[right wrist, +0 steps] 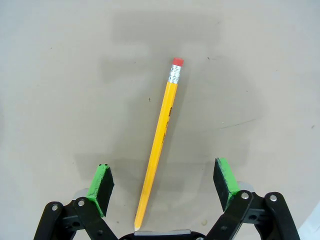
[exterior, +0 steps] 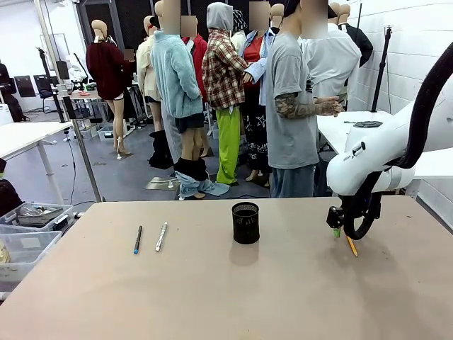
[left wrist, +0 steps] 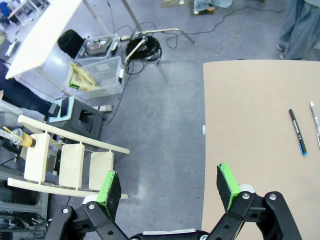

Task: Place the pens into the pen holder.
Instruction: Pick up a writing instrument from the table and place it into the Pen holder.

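Tan table (exterior: 212, 297): pen holder (exterior: 245, 222), pens (exterior: 137, 239) outside it

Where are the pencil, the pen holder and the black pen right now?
pencil (right wrist: 161, 135), right wrist view, middle of the yellow shaft.
pen holder (exterior: 245, 227), front view, front of the mesh wall.
black pen (left wrist: 297, 132), left wrist view, middle of the barrel.

Left wrist view's edge cuts off the white pen (left wrist: 315, 120) — pencil (exterior: 352, 246) seemingly part-hidden behind the right jaws
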Action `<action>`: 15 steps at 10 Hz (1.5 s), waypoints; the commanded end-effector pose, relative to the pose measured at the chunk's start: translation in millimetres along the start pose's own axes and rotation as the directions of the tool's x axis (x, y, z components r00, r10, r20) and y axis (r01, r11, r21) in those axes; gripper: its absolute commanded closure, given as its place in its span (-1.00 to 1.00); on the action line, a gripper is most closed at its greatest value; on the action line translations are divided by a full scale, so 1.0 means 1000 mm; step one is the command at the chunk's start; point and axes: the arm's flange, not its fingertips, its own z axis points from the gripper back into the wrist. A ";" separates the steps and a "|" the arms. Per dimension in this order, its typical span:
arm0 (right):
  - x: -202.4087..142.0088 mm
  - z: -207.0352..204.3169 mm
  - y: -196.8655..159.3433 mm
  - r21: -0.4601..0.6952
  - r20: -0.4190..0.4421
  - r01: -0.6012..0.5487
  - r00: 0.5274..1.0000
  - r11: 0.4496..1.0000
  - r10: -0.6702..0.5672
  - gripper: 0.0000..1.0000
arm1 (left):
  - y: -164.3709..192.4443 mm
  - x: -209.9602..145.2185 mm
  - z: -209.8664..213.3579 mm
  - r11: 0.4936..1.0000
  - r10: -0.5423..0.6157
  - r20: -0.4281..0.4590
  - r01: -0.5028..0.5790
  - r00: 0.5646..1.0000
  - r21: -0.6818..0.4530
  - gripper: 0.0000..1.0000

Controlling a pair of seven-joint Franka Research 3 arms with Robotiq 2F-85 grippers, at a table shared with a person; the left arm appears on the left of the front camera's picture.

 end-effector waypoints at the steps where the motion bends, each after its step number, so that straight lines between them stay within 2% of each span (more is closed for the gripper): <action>1: 0.009 -0.005 0.002 -0.021 0.001 0.006 1.000 1.000 -0.006 -0.61 | 0.000 0.000 0.000 1.000 -0.010 -0.004 0.010 1.000 0.008 -1.00; 5: 0.010 -0.003 0.002 -0.004 -0.008 0.005 1.000 1.000 -0.005 0.97 | 0.000 0.000 0.000 1.000 -0.010 -0.004 0.010 1.000 0.008 -1.00; 10: 0.012 -0.012 0.005 0.009 -0.082 -0.006 0.997 1.000 0.006 1.00 | 0.000 0.000 0.000 1.000 -0.010 -0.004 0.010 1.000 0.008 -1.00; 12: 0.008 -0.003 0.013 0.038 -0.064 -0.075 0.995 0.997 0.077 1.00 | 0.000 0.000 0.000 1.000 -0.010 -0.004 0.010 1.000 0.008 -1.00; 13: -0.003 0.016 0.023 0.090 0.000 -0.173 0.985 0.981 0.173 1.00 | 0.000 0.000 0.000 1.000 -0.010 -0.004 0.010 1.000 0.008 -1.00; 15: -0.028 0.066 0.037 0.127 0.232 -0.329 0.927 0.936 0.294 1.00 | 0.000 0.000 0.000 1.000 -0.010 -0.004 0.010 1.000 0.008 -1.00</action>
